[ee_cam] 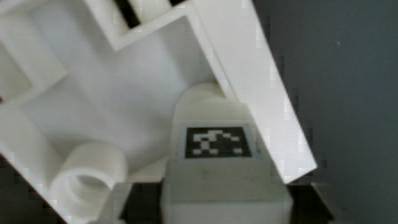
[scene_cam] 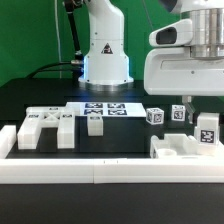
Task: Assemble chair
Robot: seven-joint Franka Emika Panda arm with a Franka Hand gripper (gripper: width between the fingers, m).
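Note:
In the wrist view a white chair bar with a black-and-white tag fills the gap of my gripper. The dark fingers sit tight against both of its sides, so the gripper is shut on it. The bar rests against a white slotted panel that has a round peg beside it. In the exterior view my gripper hangs at the right under its big white housing, down over a small tagged piece. A white panel lies just in front of it.
Other tagged chair parts lie about: a cube, a block, a small post and slotted panels at the exterior view's left. The marker board lies mid-table. A long white border rail runs along the front. The robot base stands behind.

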